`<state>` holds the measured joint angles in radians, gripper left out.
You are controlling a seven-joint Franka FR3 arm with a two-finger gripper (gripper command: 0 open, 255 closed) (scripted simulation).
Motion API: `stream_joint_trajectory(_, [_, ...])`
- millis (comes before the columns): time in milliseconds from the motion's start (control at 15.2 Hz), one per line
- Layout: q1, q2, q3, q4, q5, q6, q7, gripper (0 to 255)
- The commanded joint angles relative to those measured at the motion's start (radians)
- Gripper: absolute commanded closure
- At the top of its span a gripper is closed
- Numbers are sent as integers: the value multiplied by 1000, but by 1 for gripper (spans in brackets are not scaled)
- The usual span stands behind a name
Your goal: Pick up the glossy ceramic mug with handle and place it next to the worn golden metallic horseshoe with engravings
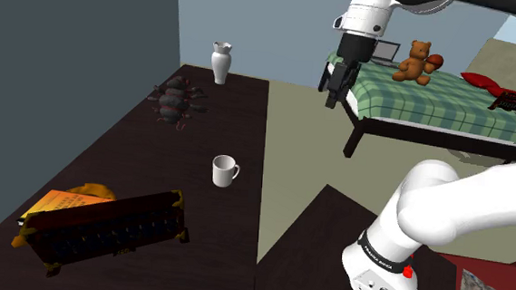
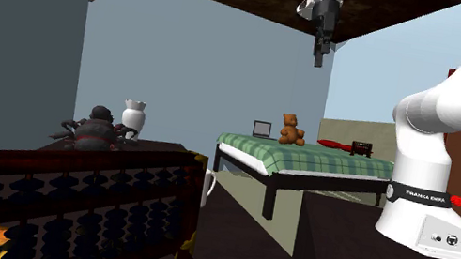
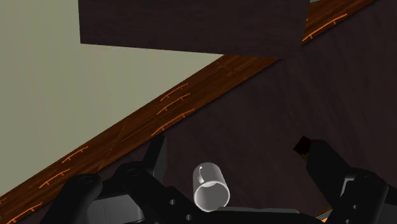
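**Shoulder view.** The gripper (image 1: 333,89) hangs high over the edge of the dark worktop (image 1: 111,150), on the bed (image 1: 431,108) side and well apart from the mug (image 1: 224,171). The mug is white and upright on bare worktop, with its handle toward this view's right. An abacus (image 1: 106,230) stands nearer the camera. A golden curve behind it is probably the horseshoe (image 1: 93,193), half hidden.

**Second exterior view.** The gripper (image 2: 319,50) is up near the top, pointing down. The mug (image 2: 208,187) shows as a white sliver past the end of the abacus (image 2: 56,201).

**Wrist view.** The fingers (image 3: 156,156) stand apart with nothing touching them. The mug (image 3: 210,186) sits far below, mouth toward the camera, nearer one finger than midway.

**Judgement.**
- The step in hand is the approach.
- Centre the mug between the fingers first, then descend straight.
- Turn the wrist so the fingers close across the wall and the handle stays out of the closing line.
- Grip below the rim, since a glossy wall may slip.
- Lift high enough to clear the abacus on the way over.
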<state>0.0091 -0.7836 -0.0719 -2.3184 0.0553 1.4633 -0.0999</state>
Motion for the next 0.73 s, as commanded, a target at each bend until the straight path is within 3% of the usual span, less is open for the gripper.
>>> stream_joint_trajectory(0, [0, 0, 0, 0, 0, 0, 0, 0])
stream_joint_trajectory(660, [17, 253, 11, -87, 6, 336, -17, 0])
